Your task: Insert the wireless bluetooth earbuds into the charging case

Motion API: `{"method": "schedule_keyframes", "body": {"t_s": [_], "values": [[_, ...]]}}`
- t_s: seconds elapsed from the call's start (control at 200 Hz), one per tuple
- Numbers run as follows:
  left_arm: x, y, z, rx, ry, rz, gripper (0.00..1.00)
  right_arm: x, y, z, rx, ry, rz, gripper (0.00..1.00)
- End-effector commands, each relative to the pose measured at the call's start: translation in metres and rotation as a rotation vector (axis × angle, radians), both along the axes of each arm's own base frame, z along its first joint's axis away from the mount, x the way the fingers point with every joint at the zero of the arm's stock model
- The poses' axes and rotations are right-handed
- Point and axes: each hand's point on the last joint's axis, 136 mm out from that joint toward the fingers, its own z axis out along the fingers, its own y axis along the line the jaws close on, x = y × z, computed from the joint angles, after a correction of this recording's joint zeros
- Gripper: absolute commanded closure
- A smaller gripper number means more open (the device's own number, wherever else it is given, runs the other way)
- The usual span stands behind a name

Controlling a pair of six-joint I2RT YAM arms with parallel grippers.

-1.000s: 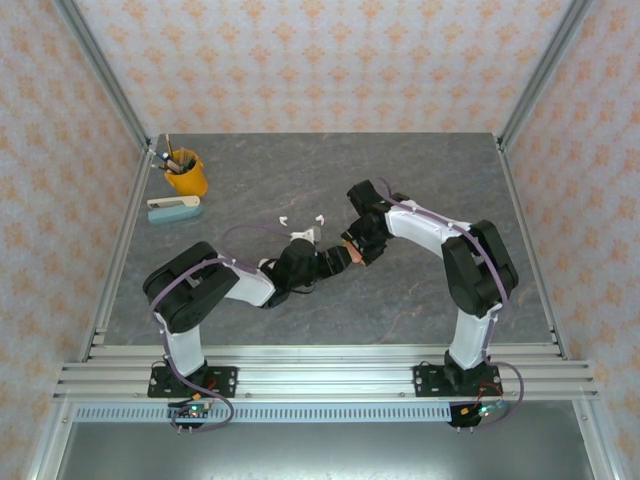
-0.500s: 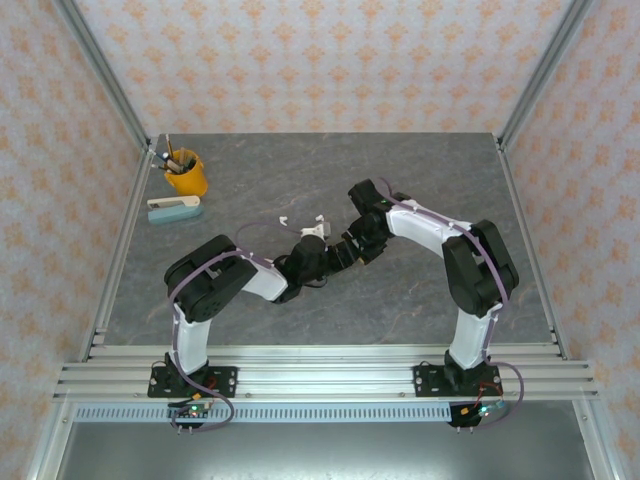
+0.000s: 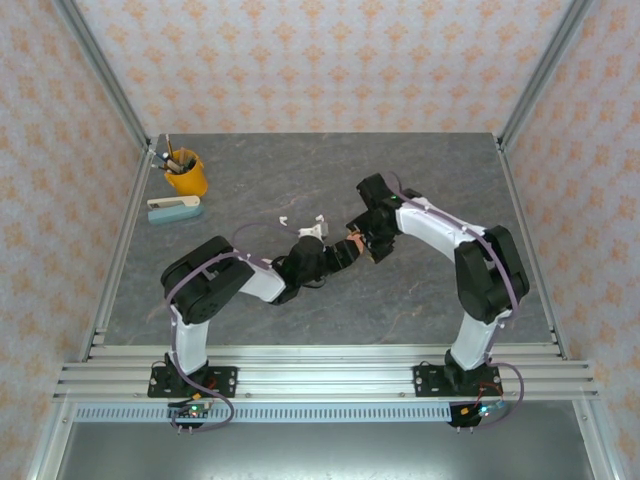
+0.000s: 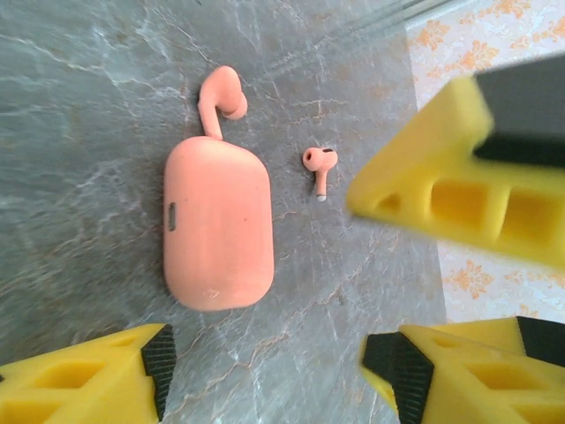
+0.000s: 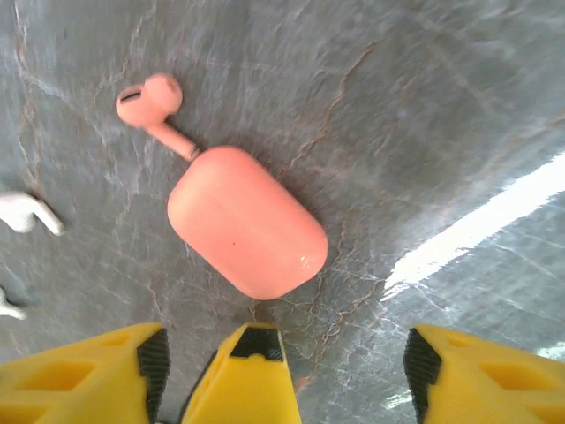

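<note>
Case (image 4: 216, 230): salmon, shut, flat on table (image 4: 79, 132). Earbuds (image 4: 221, 93): one stem touching the case end, second earbud (image 4: 320, 163) just beside. Left gripper (image 4: 269, 367), right gripper (image 5: 284, 353): both wide, empty, flanking the case, probably to steady and open it.

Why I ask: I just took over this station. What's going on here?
The left gripper and right gripper both hover over a closed salmon-orange case lying on the table, jaws open and empty. One salmon earbud lies at the case's end and another beside it. White earbuds lie nearby. No earbud is in the case yet.
</note>
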Motion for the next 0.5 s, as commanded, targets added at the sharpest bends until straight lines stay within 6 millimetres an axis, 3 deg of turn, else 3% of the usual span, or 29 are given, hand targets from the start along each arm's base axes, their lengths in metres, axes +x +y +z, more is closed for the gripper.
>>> {"method": "schedule_keyframes", "body": {"t_s": [0.0, 0.255, 0.495], "values": [[-0.004, 0.017, 0.015, 0.036, -0.034, 0.043, 0.27, -0.002, -0.02, 0.014, -0.089, -0.008, -0.024, 0.13], [-0.013, 0.07, 0.037, 0.195, -0.041, 0.134, 0.06, 0.011, -0.017, 0.01, -0.12, -0.001, -0.008, 0.1], [-0.015, 0.113, 0.061, 0.27, -0.023, 0.201, 0.03, 0.029, -0.006, -0.001, -0.18, 0.013, 0.22, 0.11]]}}
